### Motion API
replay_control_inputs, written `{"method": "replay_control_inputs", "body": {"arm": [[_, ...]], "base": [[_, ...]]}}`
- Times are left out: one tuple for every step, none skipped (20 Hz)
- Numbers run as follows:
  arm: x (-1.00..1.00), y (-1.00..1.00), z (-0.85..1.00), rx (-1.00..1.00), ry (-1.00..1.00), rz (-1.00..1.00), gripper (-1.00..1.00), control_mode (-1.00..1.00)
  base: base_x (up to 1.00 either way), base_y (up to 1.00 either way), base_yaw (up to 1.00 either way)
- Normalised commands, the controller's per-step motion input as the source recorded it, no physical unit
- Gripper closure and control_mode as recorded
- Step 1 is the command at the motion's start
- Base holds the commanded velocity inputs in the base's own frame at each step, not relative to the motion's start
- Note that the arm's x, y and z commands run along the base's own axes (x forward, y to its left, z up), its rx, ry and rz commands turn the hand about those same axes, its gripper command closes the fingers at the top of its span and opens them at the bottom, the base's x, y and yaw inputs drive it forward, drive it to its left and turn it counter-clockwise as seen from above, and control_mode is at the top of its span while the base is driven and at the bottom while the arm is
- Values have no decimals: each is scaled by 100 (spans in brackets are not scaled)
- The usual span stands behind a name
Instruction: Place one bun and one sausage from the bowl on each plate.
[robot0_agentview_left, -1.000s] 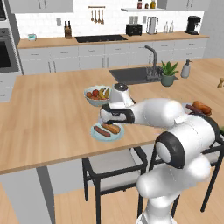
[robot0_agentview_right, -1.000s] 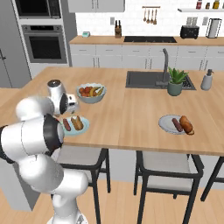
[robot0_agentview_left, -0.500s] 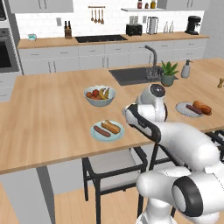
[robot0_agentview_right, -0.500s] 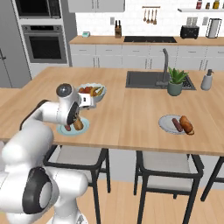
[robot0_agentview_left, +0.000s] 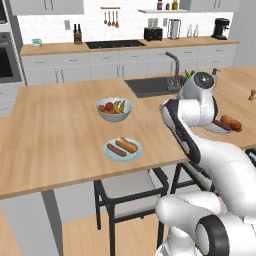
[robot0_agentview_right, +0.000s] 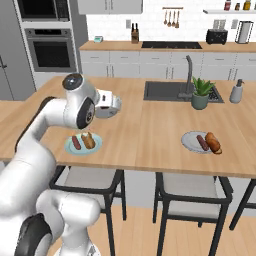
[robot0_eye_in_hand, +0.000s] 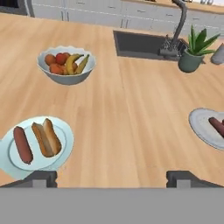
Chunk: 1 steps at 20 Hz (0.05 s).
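The left plate (robot0_eye_in_hand: 65, 146) carries a sausage (robot0_eye_in_hand: 22, 144) and a bun (robot0_eye_in_hand: 47, 138); it also lies near the counter's front edge in the base views (robot0_agentview_left: 135, 154) (robot0_agentview_right: 97, 146). The right plate (robot0_agentview_right: 187, 140) (robot0_agentview_left: 220, 131) holds a sausage (robot0_agentview_right: 202, 142) and a bun (robot0_agentview_right: 213, 142). At the hand view's right edge this plate (robot0_eye_in_hand: 197, 120) is cut off, with a sausage (robot0_eye_in_hand: 216, 125) on it. My gripper (robot0_eye_in_hand: 112, 177) (robot0_agentview_right: 117, 104) hovers open and empty over bare counter between the plates. The dark bowl is out of view.
A pale fruit bowl (robot0_eye_in_hand: 65, 65) (robot0_agentview_left: 114, 109) stands behind the left plate. The sink (robot0_eye_in_hand: 140, 43) with its faucet (robot0_eye_in_hand: 177, 26) and a potted plant (robot0_eye_in_hand: 194, 54) lie further back. Stools (robot0_agentview_right: 192, 192) stand under the counter's front edge.
The arm has swung right, away from the left plate toward the middle of the counter. The jaws stayed open. Both plates and their food have not moved.
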Motion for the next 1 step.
{"method": "replay_control_inputs", "body": {"arm": [[-89, -38, 84, 3, 0, -1, -100, -100]], "base": [[0, 0, 0]]}}
